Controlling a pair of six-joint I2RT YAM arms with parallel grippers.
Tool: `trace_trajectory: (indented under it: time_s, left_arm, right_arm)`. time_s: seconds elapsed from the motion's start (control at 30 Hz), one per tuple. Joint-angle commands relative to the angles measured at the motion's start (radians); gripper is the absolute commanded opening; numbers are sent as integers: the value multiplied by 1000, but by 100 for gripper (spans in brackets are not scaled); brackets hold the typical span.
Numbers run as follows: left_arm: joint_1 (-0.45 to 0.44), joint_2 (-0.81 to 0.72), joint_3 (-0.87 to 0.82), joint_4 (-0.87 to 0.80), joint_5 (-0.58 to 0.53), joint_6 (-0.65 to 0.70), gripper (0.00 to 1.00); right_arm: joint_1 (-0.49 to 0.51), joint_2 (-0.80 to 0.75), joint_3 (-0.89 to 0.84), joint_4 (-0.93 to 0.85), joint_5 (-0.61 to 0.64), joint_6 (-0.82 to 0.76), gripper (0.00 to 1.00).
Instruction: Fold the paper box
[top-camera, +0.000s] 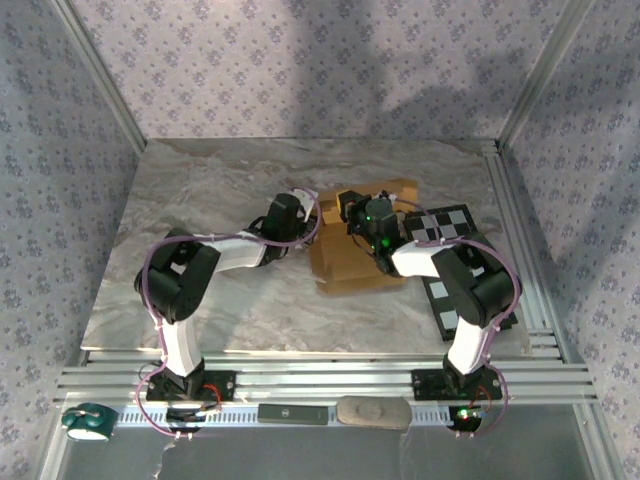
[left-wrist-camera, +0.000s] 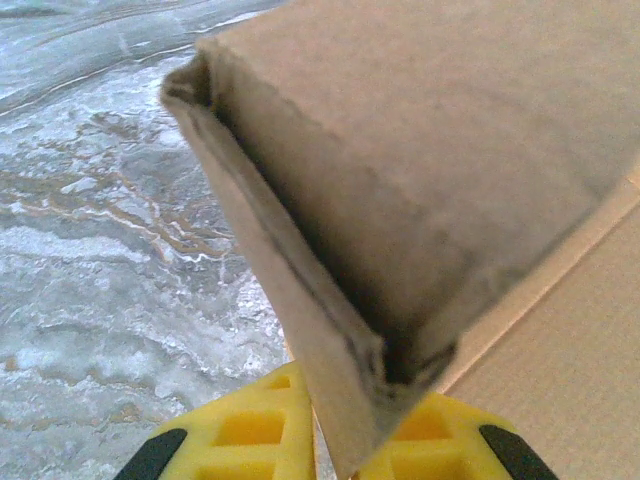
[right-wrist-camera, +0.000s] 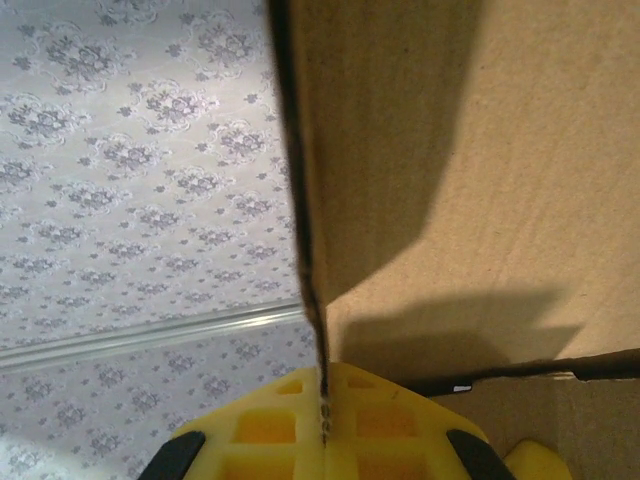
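Note:
The paper box (top-camera: 350, 262) is a tan cardboard piece lying in the middle of the table, partly folded up. In the left wrist view a doubled-over flap of the paper box (left-wrist-camera: 420, 150) runs down between my yellow fingers (left-wrist-camera: 240, 430), and my left gripper (left-wrist-camera: 345, 440) is closing on it. From above, the left gripper (top-camera: 308, 215) sits at the box's left far edge. My right gripper (right-wrist-camera: 323, 430) is shut on a thin upright wall of the paper box (right-wrist-camera: 470, 200), seen edge-on. In the top view the right gripper (top-camera: 362, 212) is over the box's far middle.
A black-and-white checkered board (top-camera: 455, 235) lies to the right of the box, partly under the right arm. The marble table (top-camera: 200, 200) has bare room at left and far. Aluminium rails (top-camera: 320, 375) run along the near edge, and a tape roll (top-camera: 88, 422) sits below them.

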Motion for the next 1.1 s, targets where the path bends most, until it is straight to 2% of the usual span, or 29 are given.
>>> trace_trajectory:
  time_s: [0.0,0.17,0.27,0.67,1.07]
  left_arm:
    - [-45,28,58,31,-89,-24,13]
    - [-73,58,104,1,-232,-75,10]
    - [-83,77,140,-38,-310,-97,0]
    - [-109,115,257,-257,-607,-254,0]
    - [-124,174,322,-360,-756,-378,0]
  right_arm:
    - [68,28,-14,-21,-37,33,0]
    - [122,45,-18,10,24,72,0]
    - [142,54,-21,19,42,96,0]
    - [194,45,-35,-24,86,187,0]
    - [212,72,-26,-16,111,251,0]
